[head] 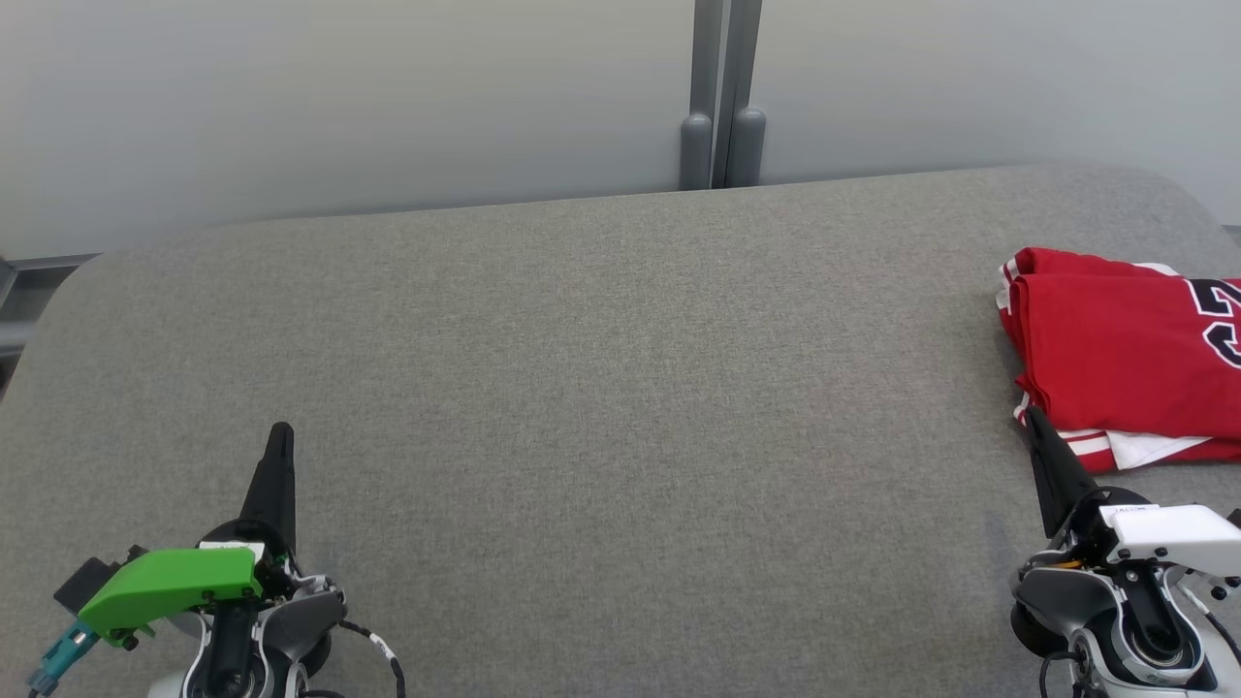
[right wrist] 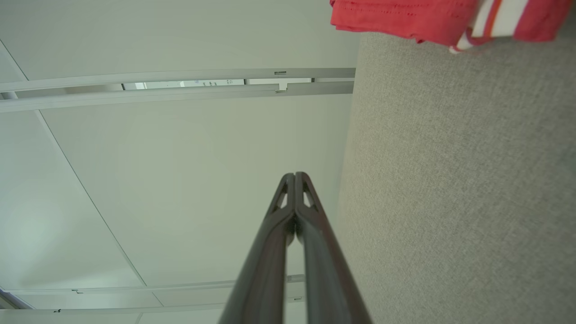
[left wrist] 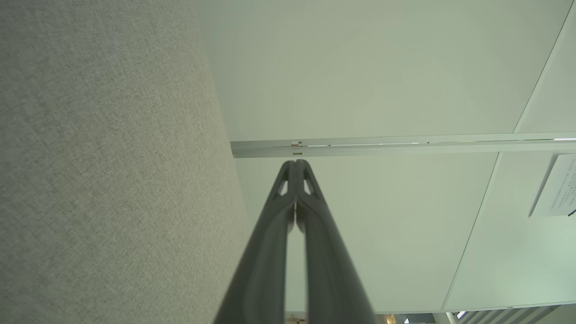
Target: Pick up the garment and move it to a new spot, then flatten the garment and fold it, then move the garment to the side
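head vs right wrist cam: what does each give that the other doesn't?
Head extras: left tool, shut, with its green wrist cover; a black numeral on the folded red garment; twin grey posts behind the table.
Right wrist extras: close look along the right tool, fingers pressed together with nothing between them; pale wall rails.
Shared: garment edge with white trim, grey table surface, right tool beside the garment.

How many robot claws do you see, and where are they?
2. The left claw is at the lower left, shut, over the grey table. The right claw is at the lower right, shut, near the folded red garment.
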You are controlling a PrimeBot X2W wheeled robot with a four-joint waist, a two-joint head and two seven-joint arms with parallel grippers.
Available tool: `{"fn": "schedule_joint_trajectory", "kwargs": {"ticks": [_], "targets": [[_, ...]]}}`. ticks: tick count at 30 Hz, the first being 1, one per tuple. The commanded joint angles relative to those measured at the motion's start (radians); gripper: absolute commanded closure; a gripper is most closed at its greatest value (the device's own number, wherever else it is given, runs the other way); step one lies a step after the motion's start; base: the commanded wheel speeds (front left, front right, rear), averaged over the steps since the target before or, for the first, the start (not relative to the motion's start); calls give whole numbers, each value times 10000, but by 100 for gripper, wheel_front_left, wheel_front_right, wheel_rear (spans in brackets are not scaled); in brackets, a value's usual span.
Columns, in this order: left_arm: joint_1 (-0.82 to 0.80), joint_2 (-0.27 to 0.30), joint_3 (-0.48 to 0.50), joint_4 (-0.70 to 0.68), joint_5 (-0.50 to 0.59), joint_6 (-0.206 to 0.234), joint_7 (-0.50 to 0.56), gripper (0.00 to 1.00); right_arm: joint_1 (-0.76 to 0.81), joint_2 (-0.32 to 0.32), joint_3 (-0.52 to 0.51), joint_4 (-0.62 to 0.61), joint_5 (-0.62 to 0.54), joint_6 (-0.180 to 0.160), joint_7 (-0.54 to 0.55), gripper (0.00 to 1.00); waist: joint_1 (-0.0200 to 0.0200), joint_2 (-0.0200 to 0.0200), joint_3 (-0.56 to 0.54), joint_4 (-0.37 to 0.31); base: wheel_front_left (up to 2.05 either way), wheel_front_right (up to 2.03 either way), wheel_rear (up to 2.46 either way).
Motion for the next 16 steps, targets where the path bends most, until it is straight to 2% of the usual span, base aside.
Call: {"fn": "schedule_joint_trajectory", "kwargs": {"ticks": [1,16], "targets": [[-136,0,30,8,37,-33,28,100,-61,-11,-23,24,-23,4,43,100,0,0,0,0,0,0,0],[-136,-2,31,8,39,-33,30,100,-65,6,-44,25,-45,4,63,100,0,0,0,0,0,0,0]]}}
